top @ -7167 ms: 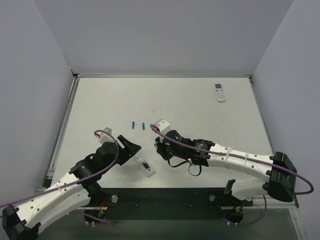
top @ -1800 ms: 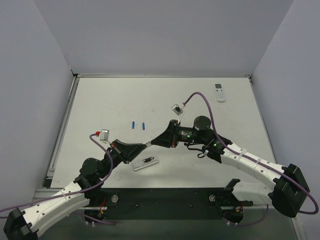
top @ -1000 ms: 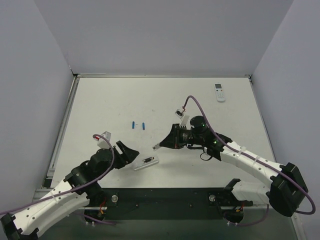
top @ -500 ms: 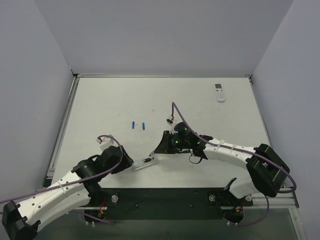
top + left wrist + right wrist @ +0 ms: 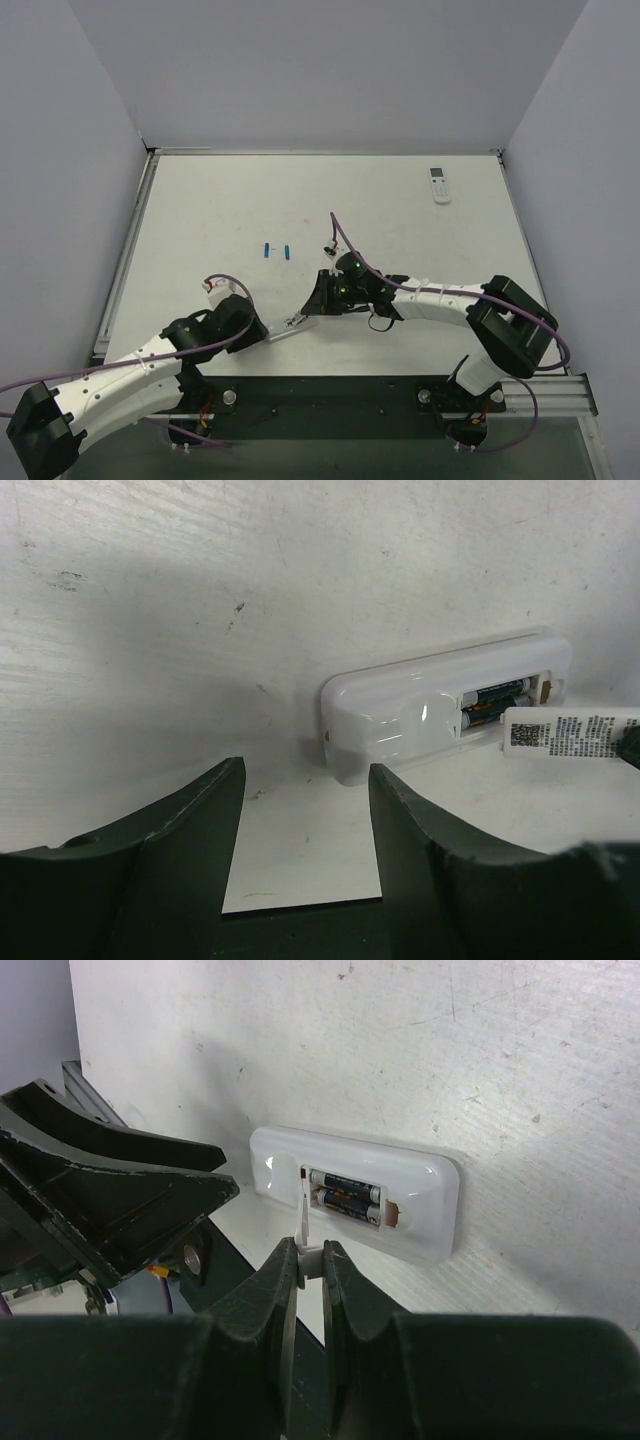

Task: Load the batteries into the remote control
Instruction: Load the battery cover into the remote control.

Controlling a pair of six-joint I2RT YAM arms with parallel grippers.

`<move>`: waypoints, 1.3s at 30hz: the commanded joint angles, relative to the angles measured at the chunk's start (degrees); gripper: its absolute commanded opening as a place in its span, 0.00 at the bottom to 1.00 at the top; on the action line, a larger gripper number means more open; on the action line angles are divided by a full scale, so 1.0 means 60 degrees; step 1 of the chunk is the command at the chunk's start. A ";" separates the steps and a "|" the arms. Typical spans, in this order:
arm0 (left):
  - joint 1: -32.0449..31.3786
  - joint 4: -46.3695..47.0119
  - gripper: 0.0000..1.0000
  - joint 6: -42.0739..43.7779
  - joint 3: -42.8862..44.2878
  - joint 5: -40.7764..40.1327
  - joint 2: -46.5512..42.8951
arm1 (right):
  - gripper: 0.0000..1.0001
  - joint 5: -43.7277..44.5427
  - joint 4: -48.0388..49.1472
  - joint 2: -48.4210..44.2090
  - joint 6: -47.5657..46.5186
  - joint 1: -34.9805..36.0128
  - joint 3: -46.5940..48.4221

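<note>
The remote control [image 5: 291, 325] lies crosswise, back up; left fingers [image 5: 180, 880] parted; right fingers [image 5: 260, 1300] pinch cover [image 5: 560, 735].

Glossy, smooth white plastic on the remote control [image 5: 400, 715], with a bright glint at its rounded end. Under the remote, matt white table [image 5: 200, 600], rough-grained, scuffed, speckled. Beside the remote, thin white plastic battery cover [image 5: 570, 735] with papery printed label. Matt dark plastic on the left gripper [image 5: 305, 770].
</note>
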 commanded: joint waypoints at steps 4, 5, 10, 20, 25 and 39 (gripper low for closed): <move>-0.0059 0.0945 0.61 -0.0199 -0.0089 0.0207 0.0313 | 0.00 -0.0022 0.0728 0.0325 0.0357 0.0043 0.0271; -0.0059 0.1003 0.59 -0.0199 -0.0104 0.0237 0.0314 | 0.00 -0.0022 0.0786 0.0354 0.0386 0.0057 0.0285; -0.0074 0.1252 0.58 -0.0258 -0.0265 0.0354 0.0372 | 0.00 -0.0008 0.1006 0.0486 0.0562 0.0057 0.0271; -0.0059 0.1458 0.56 -0.0287 -0.0309 0.0500 0.0504 | 0.00 -0.0110 0.0875 0.0764 0.0636 0.0131 0.0461; -0.0059 0.1502 0.54 -0.0302 -0.0324 0.0515 0.0548 | 0.00 -0.0169 0.0904 0.0881 0.0680 0.0160 0.0476; -0.0059 0.1707 0.53 -0.0331 -0.0368 0.0647 0.0709 | 0.00 -0.0037 0.0729 0.0896 0.0724 0.0262 0.0432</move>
